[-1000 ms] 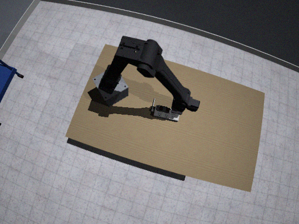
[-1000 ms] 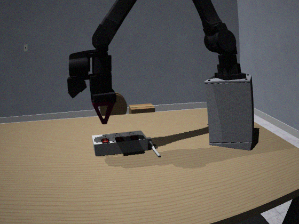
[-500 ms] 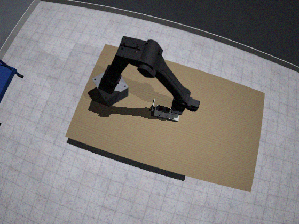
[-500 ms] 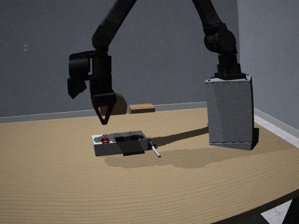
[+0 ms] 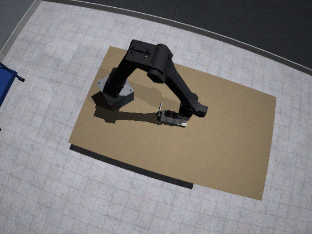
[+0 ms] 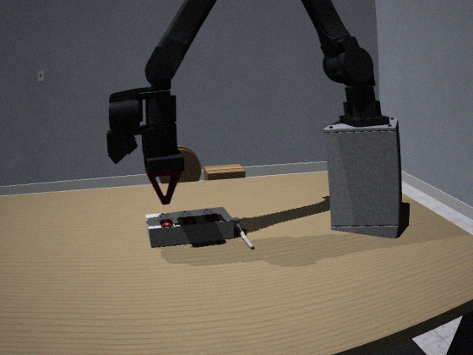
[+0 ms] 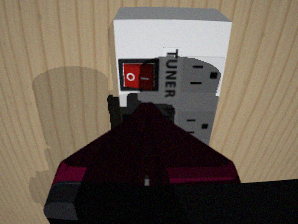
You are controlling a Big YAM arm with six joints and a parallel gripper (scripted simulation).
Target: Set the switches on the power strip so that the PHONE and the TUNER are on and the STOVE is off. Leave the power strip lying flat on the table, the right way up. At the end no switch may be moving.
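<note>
A grey power strip point(image 5: 173, 118) point(image 6: 186, 230) point(image 7: 189, 50) lies flat on the wooden table point(image 5: 223, 156) point(image 6: 127, 296), right way up. In the wrist view its end switch point(image 7: 139, 75), labelled TUNER, glows red. In the exterior view that end switch point(image 6: 166, 222) is lit, and the two others point(image 6: 187, 220) point(image 6: 212, 217) look dark. My gripper point(image 6: 164, 201) point(image 7: 147, 112) is shut with nothing in it. Its tip hangs a little above the strip, over the lit end. The other labels are hidden by the fingers.
A short white cord stub point(image 6: 245, 237) point(image 5: 160, 108) sticks out of the strip's far end. The arm's grey base block point(image 6: 363, 182) point(image 5: 112, 96) stands on the table to the right. A cardboard box point(image 6: 225, 172) and a round disc point(image 6: 190, 166) lie beyond the table.
</note>
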